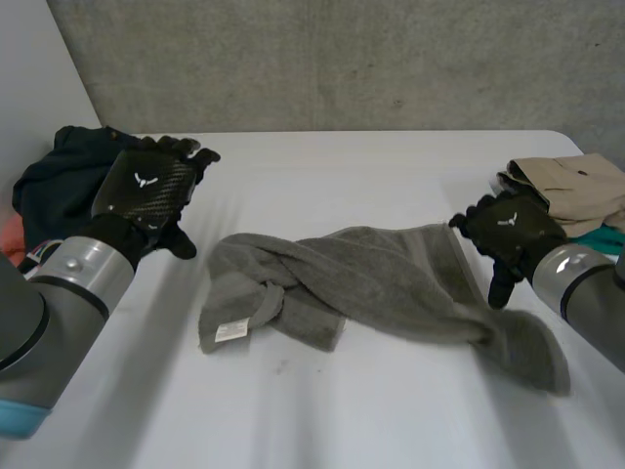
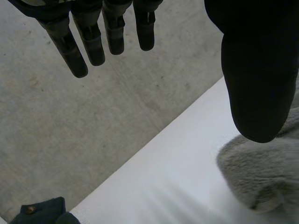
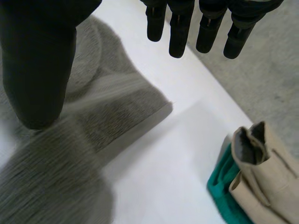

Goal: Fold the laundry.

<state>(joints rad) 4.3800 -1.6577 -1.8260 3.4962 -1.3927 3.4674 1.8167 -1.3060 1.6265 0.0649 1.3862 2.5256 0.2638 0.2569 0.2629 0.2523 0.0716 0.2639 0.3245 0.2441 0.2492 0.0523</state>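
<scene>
Grey towel (image 1: 391, 278) crumpled on table (image 1: 342, 176). Left hand (image 1: 146, 186) left of towel, fingers straight, holding nothing. Right hand (image 1: 513, 227) at towel's right edge, fingers straight, empty. Beige garment (image 1: 576, 186) right of towel, dark clothes (image 1: 59, 181) left.

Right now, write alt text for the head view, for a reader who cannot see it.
A crumpled grey towel lies across a white table, the robot's left hand open beside one end and its right hand open by the other. Dark clothes sit beside the left hand, a folded beige garment beside the right.
</scene>
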